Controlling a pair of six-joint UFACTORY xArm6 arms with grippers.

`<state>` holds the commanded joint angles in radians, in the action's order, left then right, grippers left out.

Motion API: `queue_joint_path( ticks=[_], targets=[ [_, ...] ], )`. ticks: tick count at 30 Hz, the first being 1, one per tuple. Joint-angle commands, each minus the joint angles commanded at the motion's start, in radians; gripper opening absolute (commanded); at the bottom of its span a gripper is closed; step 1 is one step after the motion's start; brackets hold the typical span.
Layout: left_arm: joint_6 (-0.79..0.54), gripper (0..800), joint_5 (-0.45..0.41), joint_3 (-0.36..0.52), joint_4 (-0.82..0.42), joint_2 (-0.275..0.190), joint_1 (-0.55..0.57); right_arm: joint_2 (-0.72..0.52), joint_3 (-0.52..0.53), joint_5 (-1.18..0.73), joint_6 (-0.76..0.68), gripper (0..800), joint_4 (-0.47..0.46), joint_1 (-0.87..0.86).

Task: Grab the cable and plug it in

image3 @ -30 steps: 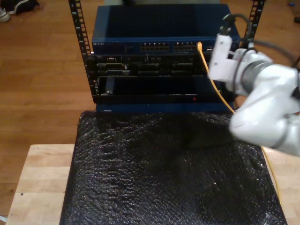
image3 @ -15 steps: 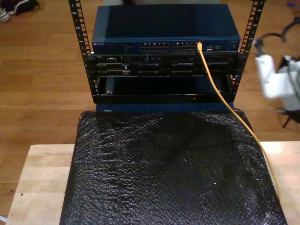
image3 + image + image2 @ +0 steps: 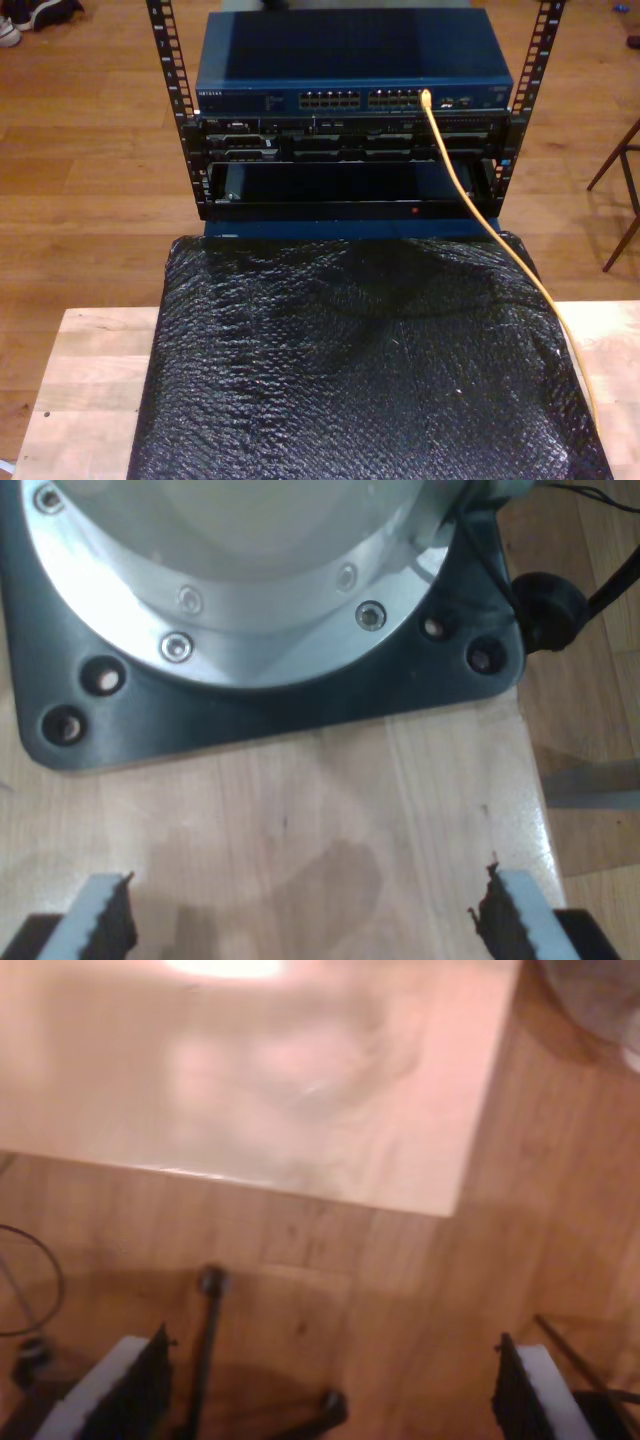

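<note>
While the rack (image 3: 190, 130) stands at the exterior view's top middle, the switch (image 3: 350, 70) on top carries the cable (image 3: 470, 205), its tip seated in a port toward that view's right. From there the cable's long axis slants down and rightward over the black mat (image 3: 360, 370). My first gripper (image 3: 300, 920) hangs over bare tabletop (image 3: 330, 810), jaws apart, empty. My second gripper (image 3: 335, 1400) hangs over wood floor (image 3: 400, 1290), jaws apart. Judging which is nearer isn't possible.

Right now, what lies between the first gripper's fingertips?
Nothing: in the first wrist view, bare wooden tabletop shows between my first gripper's open jaws.
</note>
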<state>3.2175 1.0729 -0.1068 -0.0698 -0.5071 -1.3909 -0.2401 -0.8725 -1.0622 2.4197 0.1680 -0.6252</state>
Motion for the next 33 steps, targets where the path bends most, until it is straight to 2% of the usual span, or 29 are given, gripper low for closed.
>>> queue_joint_path(
  ticks=[12, 17, 25, 33],
  targets=[
    [0.000, 800, 0.000, 0.000, 0.000, 0.000, 0.000, -0.118, 0.041, -0.258, 0.187, 800, -0.084, -0.267],
    [0.000, 800, 0.000, 0.000, 0.000, 0.000, 0.000, -0.193, 0.117, -0.264, 0.233, 800, -0.126, -0.348],
    [0.000, 800, 0.000, 0.000, 0.000, 0.000, 0.000, -0.319, 0.233, -0.272, 0.397, 800, -0.141, -0.511],
    [0.000, 800, 0.000, 0.000, 0.000, 0.000, 0.000, -0.356, 0.298, -0.270, 0.539, 800, -0.153, -0.641]
  ],
)
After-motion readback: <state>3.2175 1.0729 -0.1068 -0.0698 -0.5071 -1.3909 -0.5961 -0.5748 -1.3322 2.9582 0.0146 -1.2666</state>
